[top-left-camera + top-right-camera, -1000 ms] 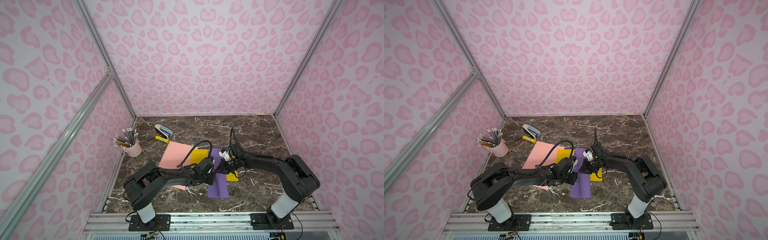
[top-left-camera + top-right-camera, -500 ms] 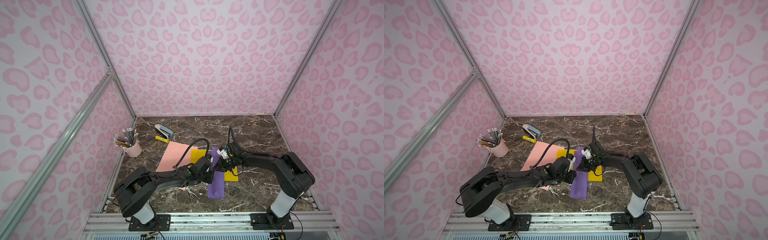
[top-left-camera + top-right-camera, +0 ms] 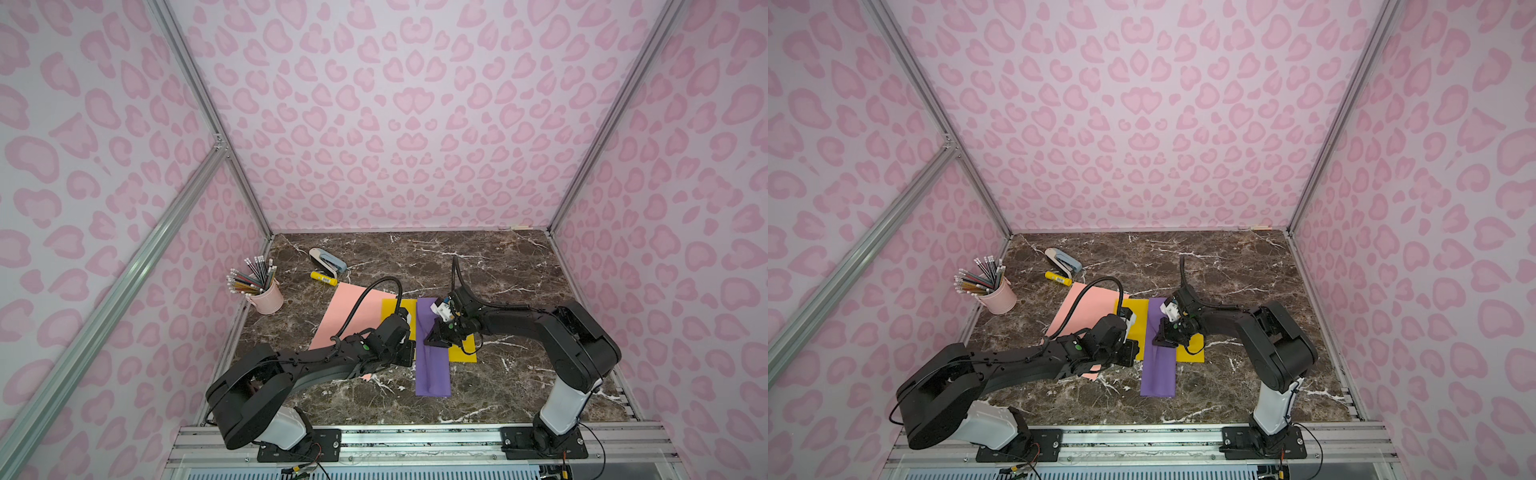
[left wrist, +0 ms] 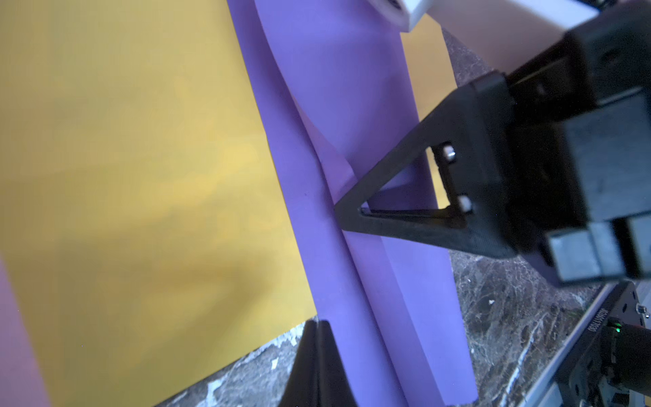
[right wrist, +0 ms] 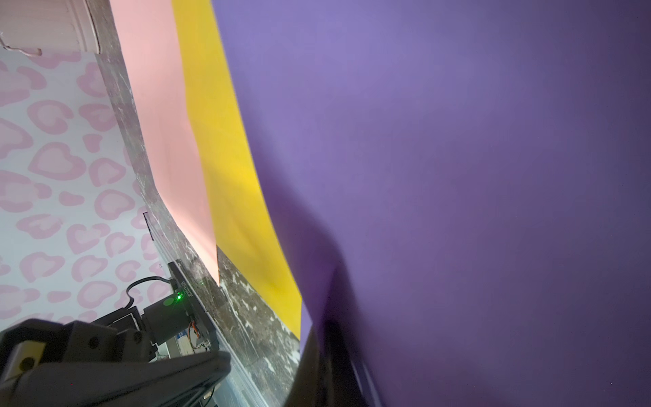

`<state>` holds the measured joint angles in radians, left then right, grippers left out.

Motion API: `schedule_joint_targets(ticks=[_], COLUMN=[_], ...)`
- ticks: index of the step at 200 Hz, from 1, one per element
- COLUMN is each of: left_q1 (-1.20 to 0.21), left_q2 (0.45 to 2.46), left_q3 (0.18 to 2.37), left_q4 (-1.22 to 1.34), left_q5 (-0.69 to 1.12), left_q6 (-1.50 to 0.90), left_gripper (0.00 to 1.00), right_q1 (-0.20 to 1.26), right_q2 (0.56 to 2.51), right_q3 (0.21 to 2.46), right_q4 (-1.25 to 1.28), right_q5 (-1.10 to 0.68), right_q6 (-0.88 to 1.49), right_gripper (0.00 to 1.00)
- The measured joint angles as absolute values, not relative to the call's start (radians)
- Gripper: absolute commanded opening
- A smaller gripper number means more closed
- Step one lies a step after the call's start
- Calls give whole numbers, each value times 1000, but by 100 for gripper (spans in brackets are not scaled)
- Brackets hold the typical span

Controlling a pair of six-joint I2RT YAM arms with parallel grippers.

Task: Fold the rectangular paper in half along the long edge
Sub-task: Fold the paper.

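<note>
Purple paper [image 3: 432, 370] lower centre in a top view, folded into a narrow strip over yellow sheet [image 3: 461, 355] (pink sheet [image 3: 353, 316] left of that), right gripper [image 3: 429, 341] fingers pressed together, tip down on the upper flap's free edge, left gripper [image 4: 318, 329] closed too, at the strip's edge.

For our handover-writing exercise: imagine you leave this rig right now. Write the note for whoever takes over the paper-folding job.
Left gripper: fingers shut, holding nothing, near the edge of the purple rectangular paper sheet.
Right gripper: fingers shut, tip down on that sheet, apparently holding down the upper flap's free edge.
The purple sheet lies folded lengthwise into a narrow strip, across the yellow paper sheet, which overlaps the pink paper sheet.
Done: the fold is made.
To do: the upper flap looks not fully flat; finish creasing, then withdraw both arms.
</note>
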<state>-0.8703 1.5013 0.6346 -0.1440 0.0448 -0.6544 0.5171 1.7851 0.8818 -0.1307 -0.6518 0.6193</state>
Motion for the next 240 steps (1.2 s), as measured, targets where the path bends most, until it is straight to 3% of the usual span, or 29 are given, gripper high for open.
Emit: schedule_joint_targets(ticks=[35, 51, 66, 71, 85, 240], left_q1=[-870, -870, -868, -867, -865, -855], left_q2=[1513, 1512, 1507, 1505, 1500, 1536], left_q3=[638, 638, 638, 638, 638, 676], left_q4=[-145, -146, -148, -150, -151, -171], left_q5=[45, 44, 44, 44, 44, 46], left_q6=[-654, -654, -654, -654, -654, -650], left_gripper=[4, 4, 4, 4, 4, 4], right_q1=[518, 519, 519, 519, 522, 530], right_q2=[1794, 1794, 1792, 1789, 1781, 1736], right_q3=[882, 882, 882, 882, 882, 869], right_q4=[-144, -144, -139, -135, -124, -101], right_q5=[-631, -627, -636, -641, -651, -701], right_q6=[612, 607, 605, 604, 604, 588], right_gripper=[0, 17, 28, 37, 45, 39])
